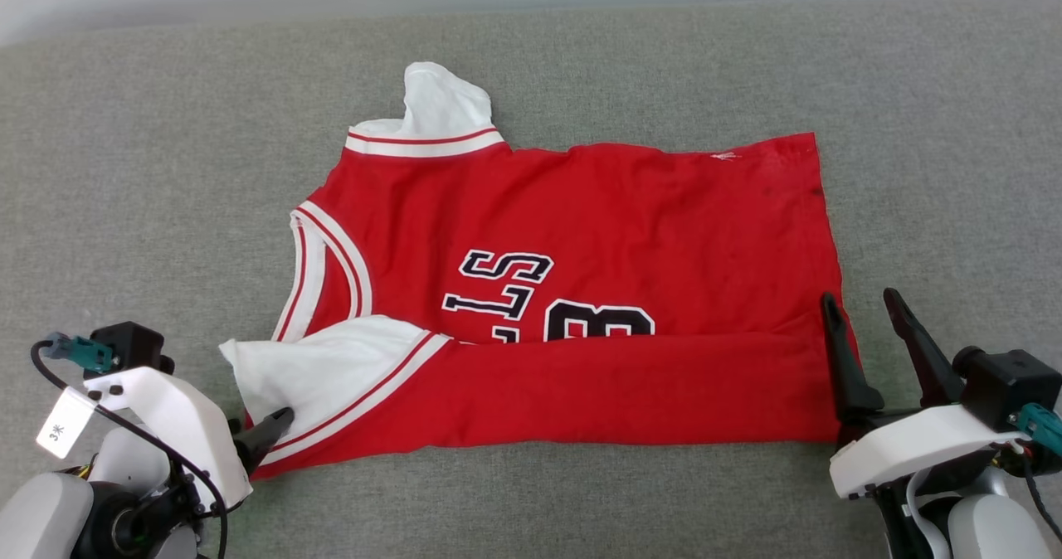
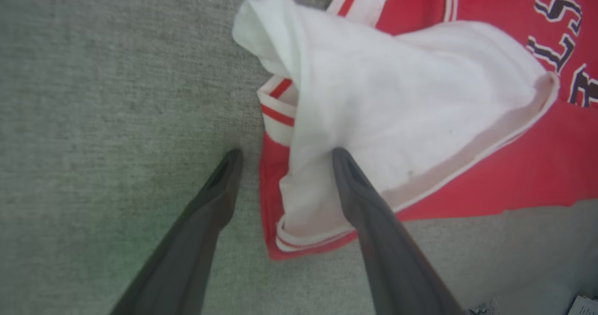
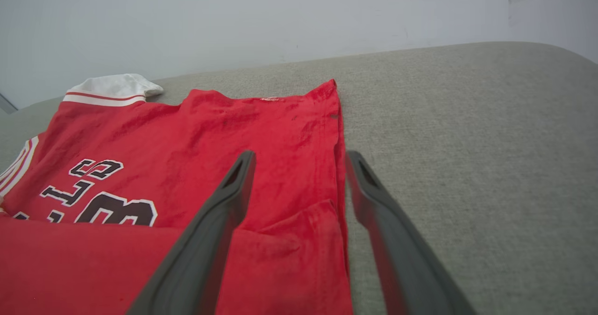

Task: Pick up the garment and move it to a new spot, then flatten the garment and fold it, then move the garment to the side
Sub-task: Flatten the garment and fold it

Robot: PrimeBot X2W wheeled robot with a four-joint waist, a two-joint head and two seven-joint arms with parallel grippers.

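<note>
On the grey cloth-covered surface (image 1: 149,177), mid-scene: the garment (image 1: 597,219), a red jersey, lies spread flat with the neckline to the left and the hem to the right.

- Near long edge is folded up over the front as a red band (image 1: 622,385). It covers the lower part of the black-and-white lettering (image 1: 506,281).
- Near white sleeve (image 1: 323,368) lies turned over the near-left corner, with striped trim along its edge.
- Far white sleeve (image 1: 436,103) sticks out past the far edge, crumpled.
- Striped neckline trim (image 1: 319,269) curves along the left end.

Left tool (image 2: 286,153): at the near-left corner, jaws wide and not closed on cloth. One finger (image 2: 355,184) sits over the white sleeve, the other over bare surface just left of the jersey. Cannot tell whether it is touching.

Right tool (image 1: 859,296): at the near-right corner, jaws wide, straddling the hem edge. One finger (image 3: 233,189) is over red cloth, the other over bare surface just right of the hem.
</note>
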